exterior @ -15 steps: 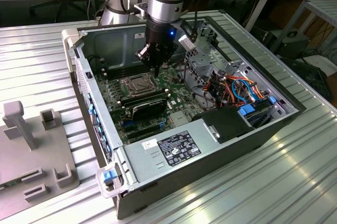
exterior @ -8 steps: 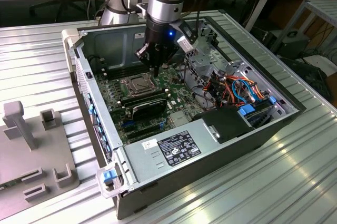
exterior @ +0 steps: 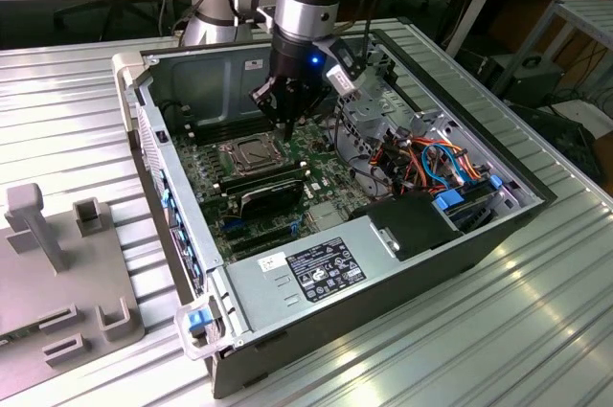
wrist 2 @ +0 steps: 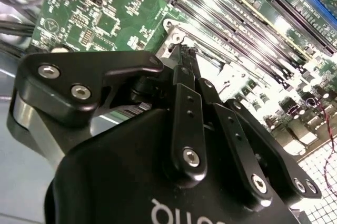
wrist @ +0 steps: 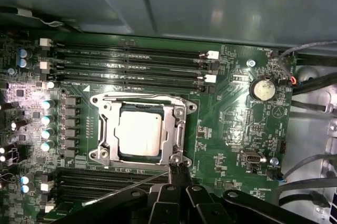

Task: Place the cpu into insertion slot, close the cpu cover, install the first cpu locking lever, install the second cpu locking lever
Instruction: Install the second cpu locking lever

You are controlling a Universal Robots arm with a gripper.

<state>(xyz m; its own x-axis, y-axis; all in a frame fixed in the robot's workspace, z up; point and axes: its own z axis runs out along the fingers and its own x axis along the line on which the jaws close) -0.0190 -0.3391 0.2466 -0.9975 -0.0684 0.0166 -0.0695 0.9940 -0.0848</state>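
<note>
The cpu (wrist: 138,133), a dull silver square, lies in the insertion slot (exterior: 251,154) on the green board. The silver cpu cover (wrist: 179,129) lies flat around it, and the chip shows through its window. One thin wire locking lever (wrist: 126,186) slants away from a socket corner. A second lever (wrist: 142,96) runs along the opposite side of the socket. My gripper (wrist: 177,167) is shut, its tips right at the corner where the slanting lever ends. I cannot tell whether the tips pinch the wire. In the second wrist view the gripper (wrist 2: 184,51) points at that same corner.
Long black memory slots (wrist: 131,66) flank the socket on two sides. A coin battery (wrist: 262,89) sits nearby. In the exterior view the power supply (exterior: 326,268) and a bundle of cables (exterior: 431,163) fill the case's right. A grey fixture (exterior: 57,273) stands at that view's left.
</note>
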